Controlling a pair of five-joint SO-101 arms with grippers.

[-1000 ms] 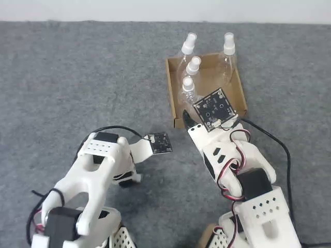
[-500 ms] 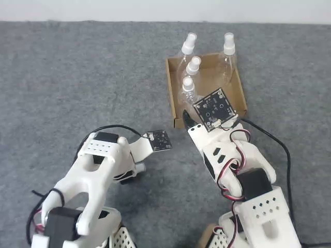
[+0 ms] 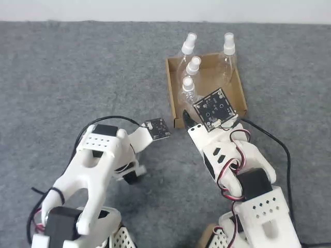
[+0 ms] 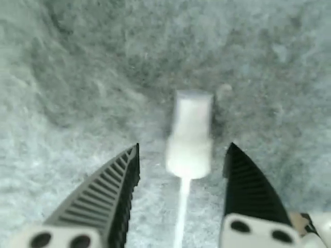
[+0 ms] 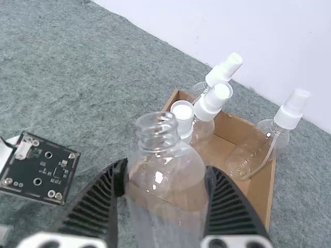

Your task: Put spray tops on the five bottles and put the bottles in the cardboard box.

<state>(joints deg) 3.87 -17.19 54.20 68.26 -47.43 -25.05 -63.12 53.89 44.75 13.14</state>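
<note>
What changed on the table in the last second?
The left arm reached slightly farther across the table; the left pincer, open, flanks the loose spray top without gripping. The right pincer still holds the uncapped bottle, and the four capped bottles stay in the cardboard box.

**White shells, black fittings**

The left arm (image 3: pixel 93 175) and right arm (image 3: pixel 217 152) are white moulded plastic with black motor blocks. Each wrist bears a square black circuit board (image 3: pixel 213 107) with corner holes. Red-and-white wires (image 3: pixel 226 178) loop along the right arm — a black cable (image 3: pixel 285 151) trails beside it. The fingers (image 4: pixel 108 199) are black, ribbed, tapering to points.
</note>
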